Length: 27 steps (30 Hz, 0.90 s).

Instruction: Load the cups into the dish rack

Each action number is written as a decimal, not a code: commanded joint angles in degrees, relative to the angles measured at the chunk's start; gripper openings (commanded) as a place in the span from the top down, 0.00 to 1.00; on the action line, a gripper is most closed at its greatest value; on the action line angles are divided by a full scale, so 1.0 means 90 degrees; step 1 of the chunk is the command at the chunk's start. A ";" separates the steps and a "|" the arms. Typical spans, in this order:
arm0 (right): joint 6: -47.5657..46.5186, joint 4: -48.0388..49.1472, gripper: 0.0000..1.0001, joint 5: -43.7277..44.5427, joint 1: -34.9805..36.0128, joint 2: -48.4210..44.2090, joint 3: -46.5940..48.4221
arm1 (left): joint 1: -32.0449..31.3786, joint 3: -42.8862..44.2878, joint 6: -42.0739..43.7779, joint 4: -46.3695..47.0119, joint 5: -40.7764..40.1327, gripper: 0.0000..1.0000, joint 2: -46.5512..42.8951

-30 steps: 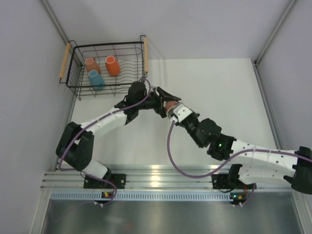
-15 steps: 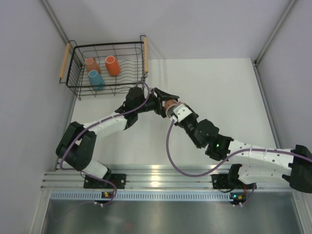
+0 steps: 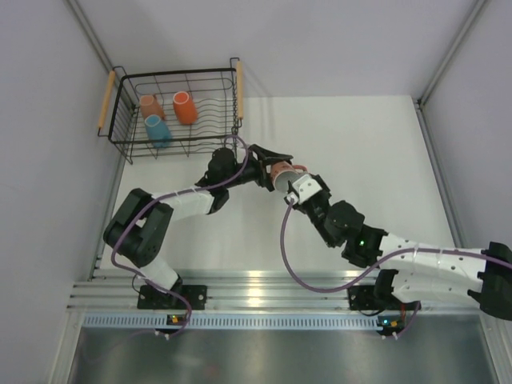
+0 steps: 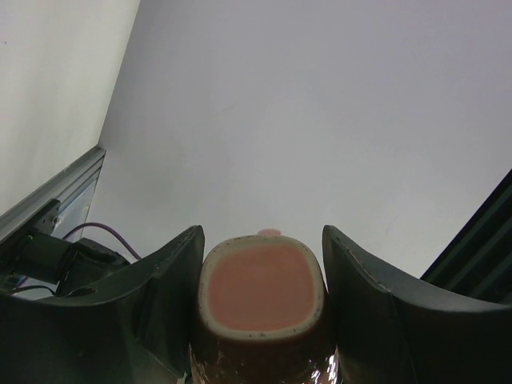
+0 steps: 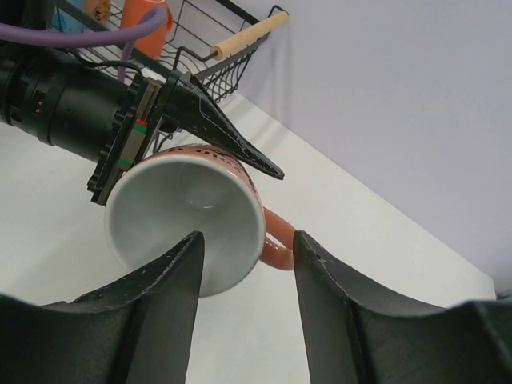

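Note:
My left gripper (image 3: pixel 268 164) is shut on a salmon-pink mug (image 3: pixel 280 170), held in the air just right of the dish rack (image 3: pixel 238 80). In the left wrist view the mug's pink base (image 4: pixel 260 292) fills the gap between my fingers (image 4: pixel 168 272). My right gripper (image 3: pixel 290 174) is open at the mug's mouth. In the right wrist view the mug's pale inside (image 5: pixel 184 216) and handle face me, and my right gripper (image 5: pixel 246 236) stands spread around its rim. In the black wire rack lie an orange mug (image 3: pixel 185 107), a salmon-pink mug (image 3: pixel 149 105) and a light blue mug (image 3: pixel 157 130). The dark mug is out of view.
The rack sits in the far left corner against the left wall (image 3: pixel 48 160), wooden handles on both sides (image 5: pixel 240 36). The white table (image 3: pixel 360 144) stretches to the right of the arms. A purple cable (image 3: pixel 284 256) loops from the right arm.
The right gripper has opened at the mug's rim. The left arm has shifted, its elbow swinging right, with the mug still in its fingers.

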 commanded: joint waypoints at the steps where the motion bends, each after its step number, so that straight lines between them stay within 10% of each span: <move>1: 0.0135 0.0125 0.51 0.0200 -0.0007 -0.0432 -0.0018 | 0.0129 0.0416 -0.0513 0.0971 -0.0093 1.00 0.0156; 27: 0.0506 -0.0724 0.47 0.1255 -0.0017 -0.2601 -0.1004 | 0.0821 0.3150 0.4875 -0.4105 -0.1449 1.00 -0.0067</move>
